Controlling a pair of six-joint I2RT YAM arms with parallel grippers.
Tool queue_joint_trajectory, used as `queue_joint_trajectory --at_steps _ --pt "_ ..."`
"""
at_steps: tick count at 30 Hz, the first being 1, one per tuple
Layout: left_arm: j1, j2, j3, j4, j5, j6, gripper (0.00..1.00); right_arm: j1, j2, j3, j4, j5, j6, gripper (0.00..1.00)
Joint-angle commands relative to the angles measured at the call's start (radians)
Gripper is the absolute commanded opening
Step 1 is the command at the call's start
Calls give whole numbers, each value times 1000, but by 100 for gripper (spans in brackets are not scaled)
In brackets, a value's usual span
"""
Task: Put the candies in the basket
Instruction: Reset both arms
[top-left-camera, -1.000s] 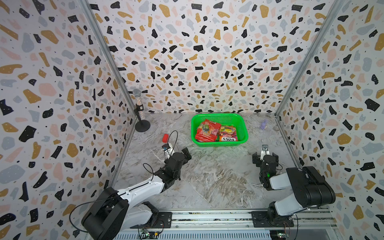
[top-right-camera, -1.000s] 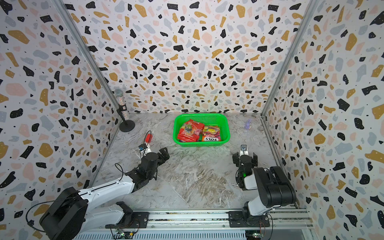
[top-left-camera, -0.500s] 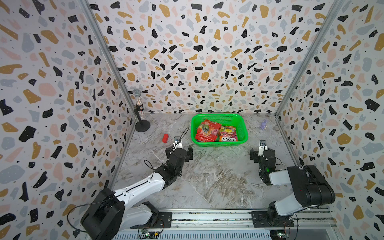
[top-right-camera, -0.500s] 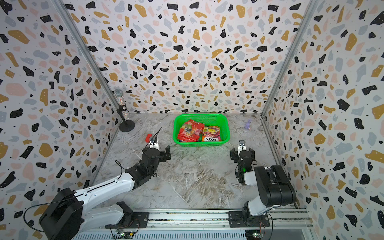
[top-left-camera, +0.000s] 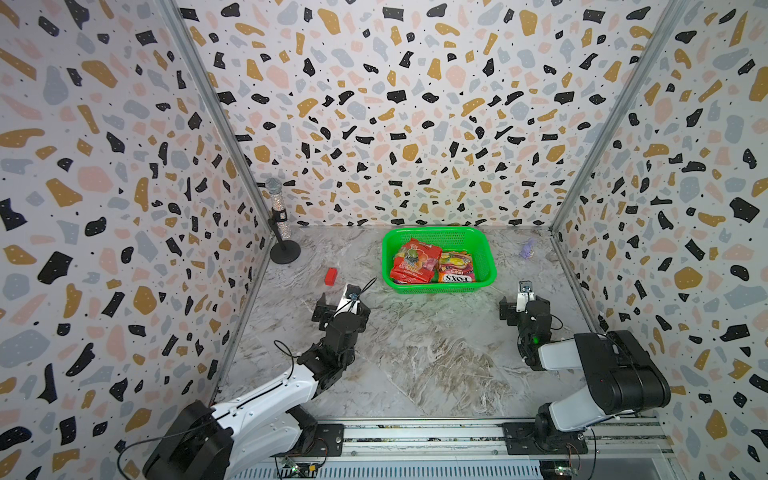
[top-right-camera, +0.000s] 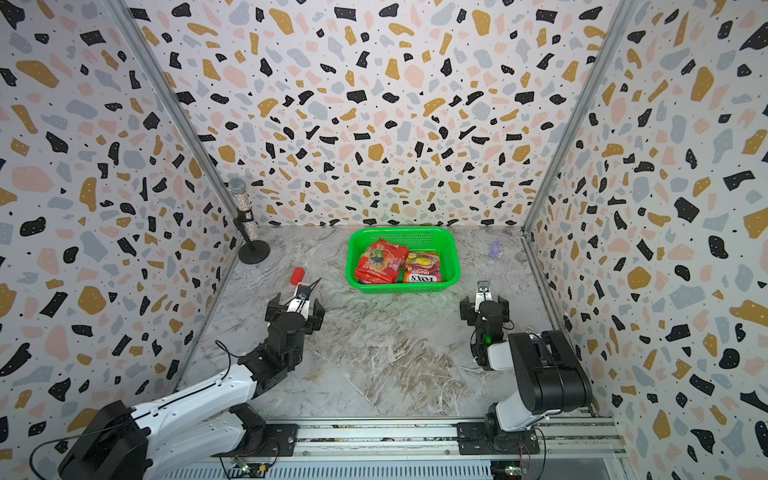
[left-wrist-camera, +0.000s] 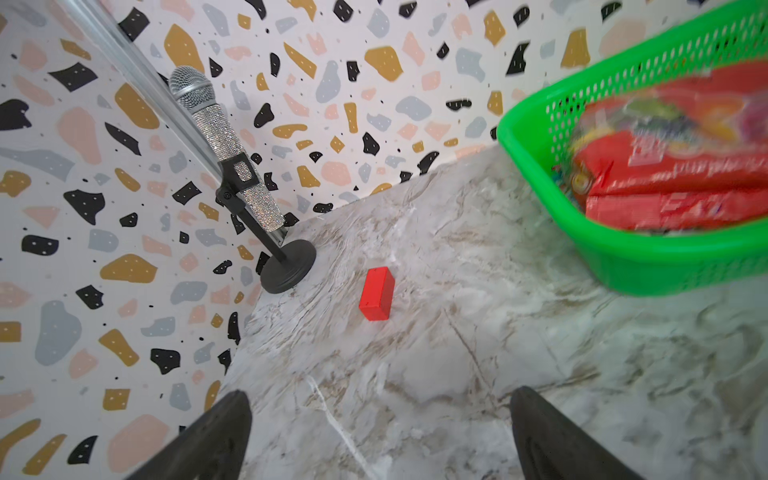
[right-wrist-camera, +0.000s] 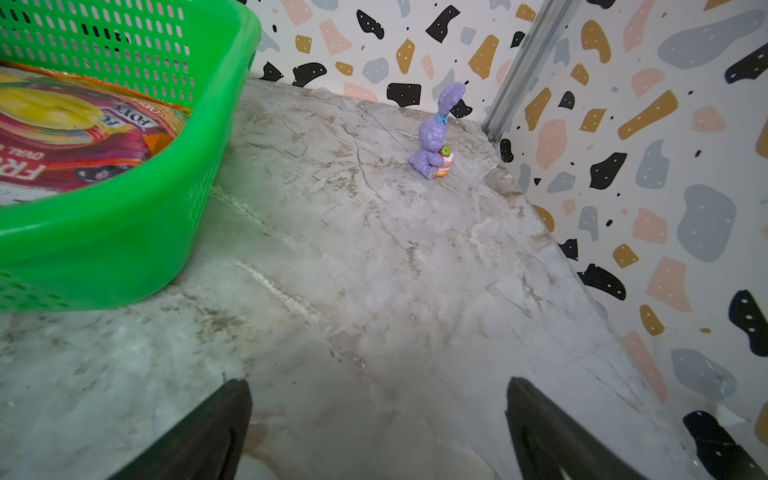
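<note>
1. At twelve o'clock on the marble-patterned table, close to the speckled back wall, we see the basket. It is bright green plastic, rectangular with rounded corners, with perforated mesh walls and a smooth rolled rim.
2. Inside it lie the candies, which are flat glossy bags. A larger red bag printed with fruit fills the nine o'clock side. An orange-and-purple bag lettered FOX'S fills the three o'clock side, and their edges touch. We cannot tell whether more bags lie beneath them.
3. At nine o'clock the left gripper hangs over the table. Its dark tapered fingers are spread wide with only bare marble between them, so it is released.
4. At three o'clock the right gripper is likewise released, its jaws wide apart over bare table just beside the basket's near corner.
5. At ten o'clock a small red block, box-shaped and matte, lies flat between the left gripper and the microphone.
6. At eleven o'clock, in the corner, the microphone leans in a black clip stand with a round base. It has a glittery studded handle and a metal mesh head.
7. At one o'clock a smooth purple bunny figure sits upright near the far corner.
</note>
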Motion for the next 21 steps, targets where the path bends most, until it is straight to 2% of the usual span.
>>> queue_joint_trajectory --at_steps 1,4,6,8,10,12,13,14,21 --pt "86 70 -76 289 66 137 100 -3 -14 13 -8 1 12 100" --pt "219 149 -142 435 222 9 100 -3 -14 13 -7 2 12 100" --pt "279 222 -156 495 254 -53 100 -3 -14 13 -6 1 11 100" --pt "338 345 -177 655 308 -79 100 -3 -14 12 -7 1 11 100" --pt "386 417 -147 692 311 -120 100 -3 -14 12 -7 1 11 100" --pt "409 360 -64 446 402 -139 100 -3 -14 11 -7 1 11 100" --pt "453 340 -33 336 481 -169 100 -3 -14 12 -6 1 11 100" --pt "478 363 -23 353 522 -170 100 -3 -14 11 -6 1 11 100" --pt "483 353 -25 345 538 -168 100 -3 -14 12 -6 2 10 100"
